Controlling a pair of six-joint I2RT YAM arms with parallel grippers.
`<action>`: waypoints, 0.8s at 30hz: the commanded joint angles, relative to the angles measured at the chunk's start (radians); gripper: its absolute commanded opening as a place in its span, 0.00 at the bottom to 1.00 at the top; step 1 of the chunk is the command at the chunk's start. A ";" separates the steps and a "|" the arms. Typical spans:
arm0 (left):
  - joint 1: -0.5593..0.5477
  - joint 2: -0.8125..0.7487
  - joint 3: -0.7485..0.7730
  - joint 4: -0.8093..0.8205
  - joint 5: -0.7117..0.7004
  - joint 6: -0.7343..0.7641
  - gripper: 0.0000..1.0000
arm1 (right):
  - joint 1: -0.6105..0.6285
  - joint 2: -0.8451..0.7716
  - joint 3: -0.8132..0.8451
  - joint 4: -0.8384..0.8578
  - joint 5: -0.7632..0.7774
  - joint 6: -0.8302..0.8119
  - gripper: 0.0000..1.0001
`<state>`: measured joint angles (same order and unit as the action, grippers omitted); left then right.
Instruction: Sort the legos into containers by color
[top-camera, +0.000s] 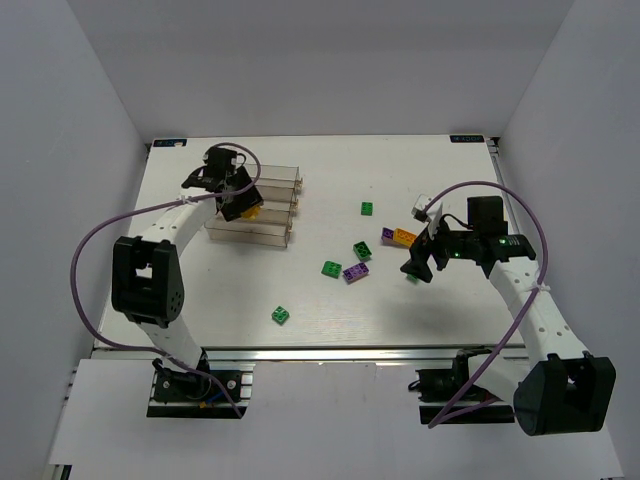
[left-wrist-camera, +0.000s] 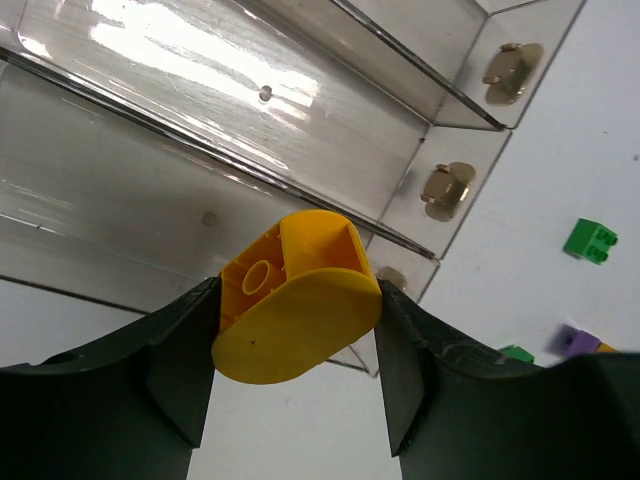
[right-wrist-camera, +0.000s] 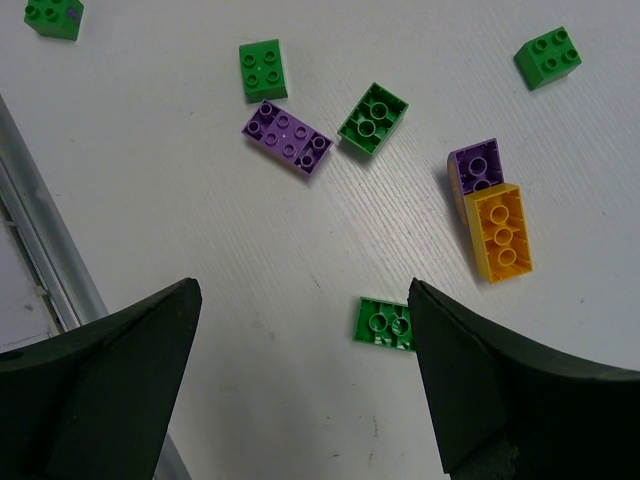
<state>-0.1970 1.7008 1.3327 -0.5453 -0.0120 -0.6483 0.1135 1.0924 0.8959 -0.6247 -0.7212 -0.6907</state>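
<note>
From above, the left gripper (top-camera: 237, 193) hangs over the containers (top-camera: 262, 236) at the far left of the table (top-camera: 330, 160), clamped on a yellow brick (top-camera: 253, 211). The right gripper (top-camera: 418, 265) hovers well above the table with its jaws spread and nothing in them. The loose legos lie mostly ahead of it and to its left, and a lone green brick (top-camera: 281, 314) sits well off to its left, nearer the arm bases. In the left wrist view, the two dark fingers (left-wrist-camera: 170, 370) pinch the yellow brick (left-wrist-camera: 295, 300) by its sides, hollow underside showing, with the clear bin walls (left-wrist-camera: 200, 130) right behind it. In the right wrist view, the wide-open fingers (right-wrist-camera: 130, 370) frame a green piece (right-wrist-camera: 383, 322) on the table. It lies just beside the right finger, partly hidden by it. Beyond that finger an orange brick (right-wrist-camera: 498, 232) touches a purple brick (right-wrist-camera: 476, 165). Farther ahead sit a long purple brick (right-wrist-camera: 287, 137) and more green ones.
</note>
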 joint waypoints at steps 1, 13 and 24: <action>0.005 -0.004 0.057 0.005 -0.028 -0.001 0.39 | 0.005 -0.026 -0.015 0.031 -0.018 0.008 0.89; 0.005 0.025 0.069 -0.005 -0.048 0.039 0.86 | 0.017 0.063 -0.020 0.180 0.132 0.180 0.89; 0.005 -0.193 -0.030 0.027 0.059 0.061 0.78 | 0.011 0.358 0.126 0.195 0.320 0.032 0.89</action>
<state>-0.1959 1.6806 1.3396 -0.5476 -0.0139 -0.6029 0.1314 1.3972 0.9463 -0.4484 -0.4309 -0.5549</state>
